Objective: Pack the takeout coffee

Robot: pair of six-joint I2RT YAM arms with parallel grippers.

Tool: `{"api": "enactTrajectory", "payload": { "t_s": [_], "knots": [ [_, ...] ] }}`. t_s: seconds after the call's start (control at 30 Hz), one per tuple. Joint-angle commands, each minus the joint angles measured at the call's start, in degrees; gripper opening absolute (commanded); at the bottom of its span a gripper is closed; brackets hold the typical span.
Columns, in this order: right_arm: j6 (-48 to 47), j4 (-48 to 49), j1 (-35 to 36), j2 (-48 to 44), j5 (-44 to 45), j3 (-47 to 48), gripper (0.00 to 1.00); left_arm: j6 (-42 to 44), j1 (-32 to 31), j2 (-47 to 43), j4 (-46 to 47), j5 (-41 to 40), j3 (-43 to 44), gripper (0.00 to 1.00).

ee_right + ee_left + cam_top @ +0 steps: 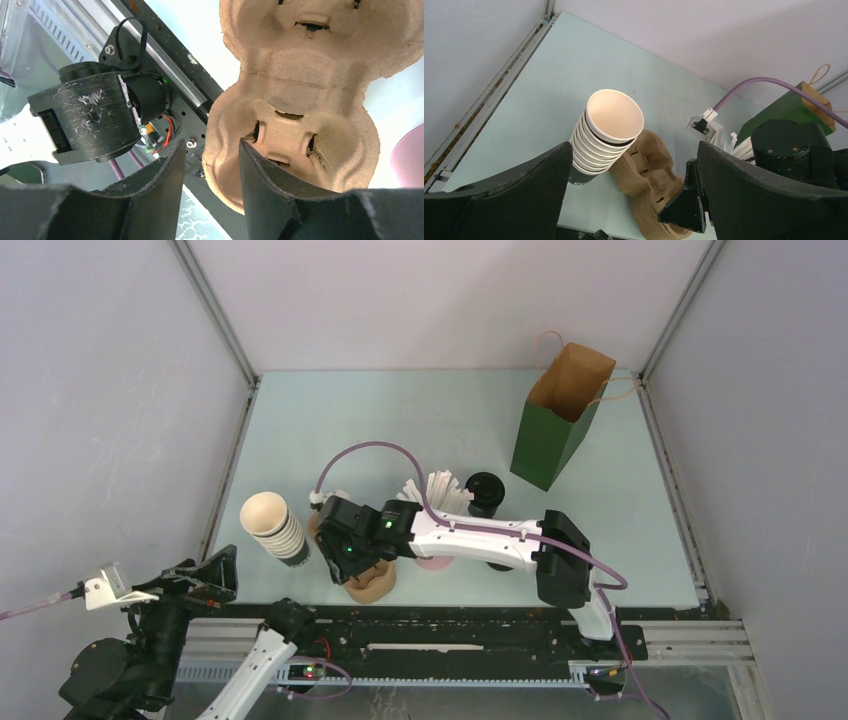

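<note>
The takeout coffee [485, 492] stands upright on the worktop [330, 420], between the white straws [432, 490] and the green paper bag [550, 440], to the right of and slightly beyond the right jaws. Those jaws stand apart astride the near rim of the pulp cup carrier [300, 75], one finger inside, one outside, not yet pinching. The left jaws gape wide and empty at near left, so the right arm is judged nearer the coffee.

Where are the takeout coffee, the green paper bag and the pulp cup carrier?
takeout coffee [485, 485]: top view, on its black lid.
green paper bag [553, 440]: top view, front face.
pulp cup carrier [300, 75]: right wrist view, middle ridge.
</note>
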Motion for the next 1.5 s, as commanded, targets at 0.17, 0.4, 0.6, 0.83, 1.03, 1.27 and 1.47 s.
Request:
{"api": "enactTrajectory", "payload": {
  "t_s": [0.17, 0.4, 0.6, 0.83, 1.03, 1.27, 1.47],
  "knots": [
    [0.74, 1.02, -0.29, 1.41, -1.22, 0.36, 0.51, 1.05, -0.24, 1.89, 1.42, 0.7, 0.86, 1.0],
    [0.71, 1.5, -0.47, 1.31, -1.26, -0.02, 0.49, 1.01, -0.17, 1.86, 1.44, 0.88, 1.05, 1.0],
    [1.15, 2.64, -0.65, -0.42, -1.47, -1.3, 0.42, 1.14, -0.2, 1.92, 1.44, 0.96, 1.15, 1.0],
    [1.46, 2.52, -0.64, -1.94, -1.08, -1.36, 0.32, 1.08, -0.17, 2.06, 1.7, 1.18, 0.88, 1.0],
    [1.07, 1.13, -0.17, -3.44, 0.54, -0.13, 0.29, 1.21, -0.16, 2.1, 1.78, 1.14, 1.06, 1.0],
    [0.7, -1.04, 0.38, -4.01, 2.93, 1.65, 0.26, 1.17, -0.21, 2.02, 2.16, 1.56, 0.86, 1.0],
    [-0.75, -5.03, 1.36, -2.17, 6.4, 5.28, 0.27, 1.16, -0.21, 2.2, 2.24, 1.76, 0.97, 1.0]
  ]
}}
